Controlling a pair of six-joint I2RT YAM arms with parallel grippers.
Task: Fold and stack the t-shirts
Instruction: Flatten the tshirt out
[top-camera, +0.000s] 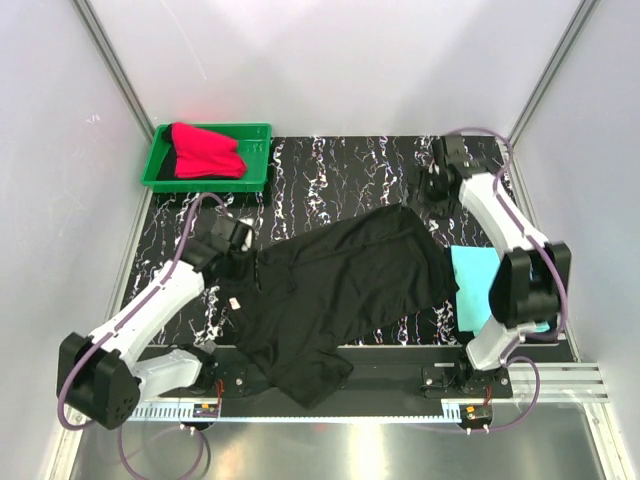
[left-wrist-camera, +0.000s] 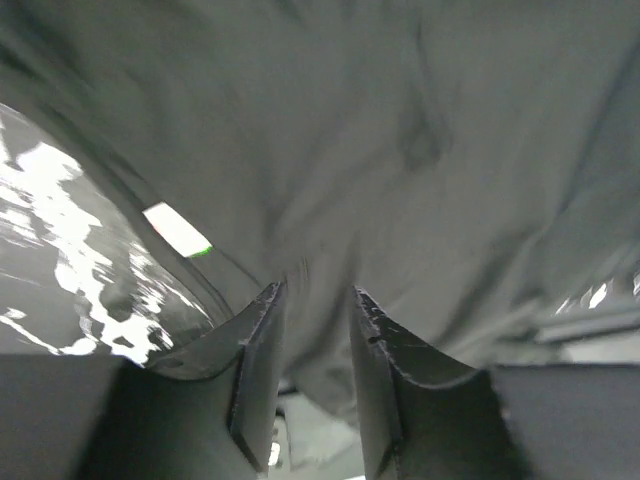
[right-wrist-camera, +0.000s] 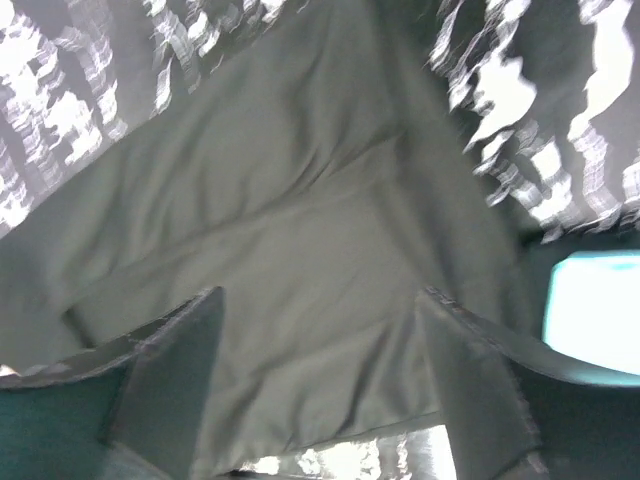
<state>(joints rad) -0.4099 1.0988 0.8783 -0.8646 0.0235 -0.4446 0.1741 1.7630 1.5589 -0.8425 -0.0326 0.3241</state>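
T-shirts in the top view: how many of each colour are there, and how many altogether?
Black t-shirts: 2
Turquoise t-shirt: 1
Red t-shirt: 1
Total: 4

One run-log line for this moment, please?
black t-shirt: unfolded | left gripper: grip unclear | right gripper: open over it | turquoise t-shirt: right side | red t-shirt: in green tray
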